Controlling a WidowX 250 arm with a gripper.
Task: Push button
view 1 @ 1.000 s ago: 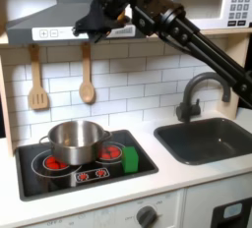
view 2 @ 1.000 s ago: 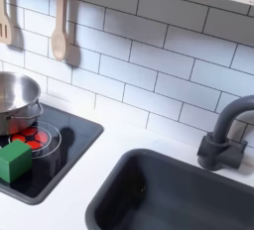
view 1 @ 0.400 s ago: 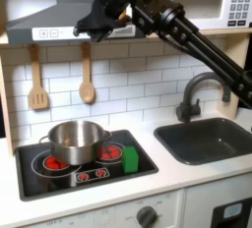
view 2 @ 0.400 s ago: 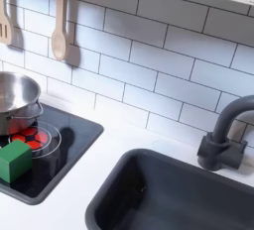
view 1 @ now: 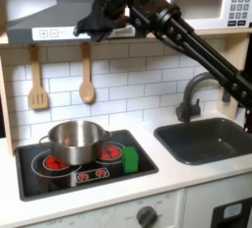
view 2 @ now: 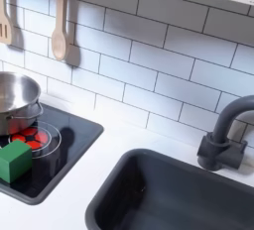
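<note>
Toy kitchen set. In the first exterior view the black arm (view 1: 187,45) reaches from about 3 o'clock up to 11 o'clock, ending at the gripper (view 1: 87,24), which sits against the front face of the grey hood (view 1: 54,16). The button panel (view 1: 49,32), a small white strip on the hood's lower edge, lies just beside the gripper at its 8 o'clock; contact between them cannot be judged. Finger state: cannot tell, the tips merge into a dark mass. Below the hood, 2 wooden utensils hang on the white tile wall: a slotted spatula (view 1: 37,80) and a spoon (view 1: 87,78). On the black stove (view 1: 84,163) a steel pot (view 1: 75,142) stands between the left and right burners, with a green block (view 1: 130,158) just beside it at 4 o'clock. The dark sink (view 1: 207,139) and its curved tap (view 1: 197,92) sit at 3 o'clock of the stove; a microwave (view 1: 212,1) is at 1 o'clock. In the second exterior view: pot (view 2: 15,97), green block (view 2: 14,159), spoon (view 2: 60,21), sink (view 2: 179,194), tap (view 2: 223,135).
</note>
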